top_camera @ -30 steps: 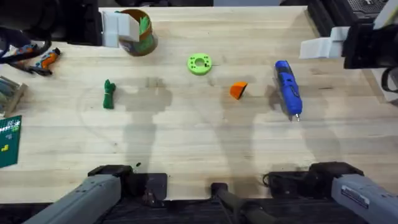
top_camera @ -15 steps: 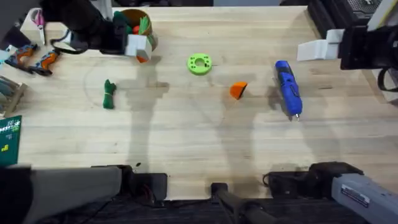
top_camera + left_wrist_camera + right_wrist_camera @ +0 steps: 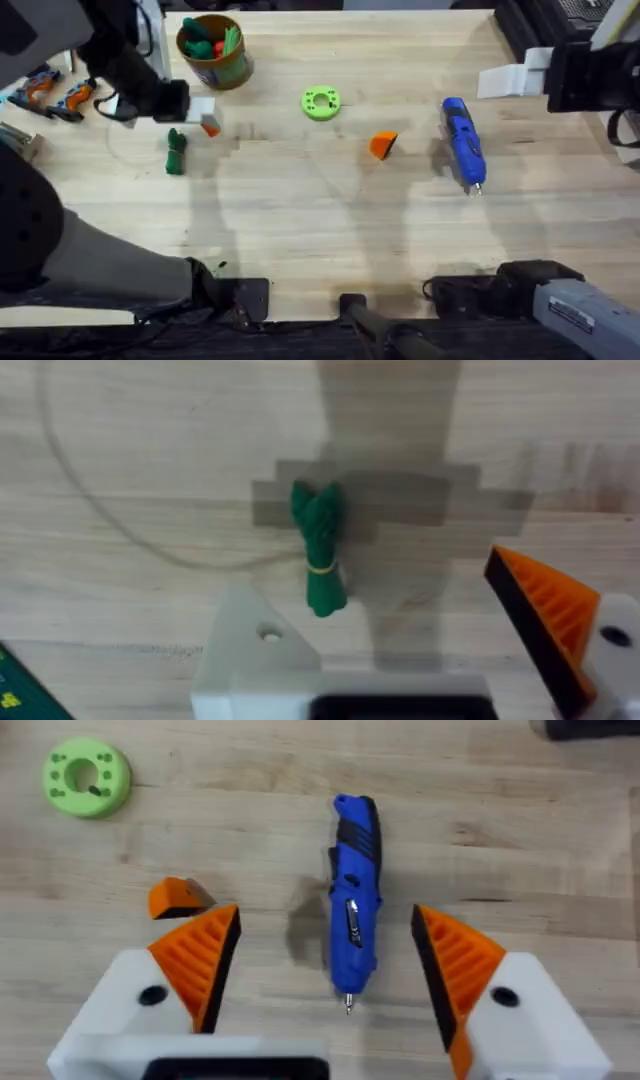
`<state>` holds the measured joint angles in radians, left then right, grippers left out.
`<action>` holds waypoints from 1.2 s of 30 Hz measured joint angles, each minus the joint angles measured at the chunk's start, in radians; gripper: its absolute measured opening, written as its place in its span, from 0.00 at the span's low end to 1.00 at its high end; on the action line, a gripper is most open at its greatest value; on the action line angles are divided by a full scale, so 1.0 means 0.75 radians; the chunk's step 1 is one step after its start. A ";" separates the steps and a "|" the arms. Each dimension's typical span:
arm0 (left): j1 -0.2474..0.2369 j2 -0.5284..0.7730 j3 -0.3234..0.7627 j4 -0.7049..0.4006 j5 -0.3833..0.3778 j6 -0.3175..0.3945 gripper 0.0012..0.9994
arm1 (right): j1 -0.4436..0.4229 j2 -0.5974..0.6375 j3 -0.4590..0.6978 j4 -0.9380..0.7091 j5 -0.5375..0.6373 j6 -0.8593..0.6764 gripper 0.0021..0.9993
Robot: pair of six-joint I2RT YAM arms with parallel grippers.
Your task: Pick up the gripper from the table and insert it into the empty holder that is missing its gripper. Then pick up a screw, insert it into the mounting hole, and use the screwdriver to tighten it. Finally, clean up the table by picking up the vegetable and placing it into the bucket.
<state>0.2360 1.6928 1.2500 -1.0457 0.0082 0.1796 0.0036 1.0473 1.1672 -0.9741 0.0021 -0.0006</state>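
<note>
The left gripper hangs over the far left part of the table, just beside and above the vegetable. Its wrist view explains the task: one finger carries an orange ribbed tip, while the other is a bare white holder with an open mounting hole. The two fingers stand wide apart with nothing between them, and the vegetable lies on the wood below, closer to the bare finger.

The loose orange gripper lies near the middle of the table, between the green ring and the screwdriver, well apart from the holder it belongs in. That spread likely suits a shared job: the part and the tool sit on the right arm's side, the empty mount on the left arm.

The right gripper hovers over the screwdriver, both orange pads fitted, its fingers spread with the blue body lying in the open gap below and untouched. The same view catches the loose gripper just beyond its left pad, and the ring farther off.

The overhead view alone gives the bucket at the far edge, already holding some toy pieces, near the vegetable. No screw can be made out for certain. Nothing of the task appears done yet.
</note>
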 joint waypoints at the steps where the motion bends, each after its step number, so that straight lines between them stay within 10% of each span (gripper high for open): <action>1: 0.018 0.000 -0.015 0.009 0.001 0.007 0.99 | 0.000 0.000 0.000 0.000 0.000 -0.002 0.99; 16: 0.145 0.001 -0.238 0.234 0.065 0.041 0.96 | 0.000 0.000 0.000 0.000 0.000 -0.002 0.99; 22: 0.147 0.001 -0.239 0.234 0.067 0.043 0.06 | 0.000 0.000 0.000 0.000 0.000 -0.002 0.99; 24: 0.147 0.001 -0.239 0.234 0.068 0.051 0.01 | 0.000 0.000 0.000 0.000 0.000 -0.002 0.99; 30: 0.147 0.001 -0.239 0.233 0.063 0.057 0.05 | 0.000 0.000 0.000 0.000 0.000 -0.002 0.99; 36: 0.147 0.001 -0.239 0.225 0.063 0.045 0.95 | 0.000 0.000 0.000 0.000 0.000 -0.001 0.99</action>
<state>0.3466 1.6932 1.0710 -0.8772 0.0555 0.2131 0.0036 1.0473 1.1675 -0.9741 0.0021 -0.0015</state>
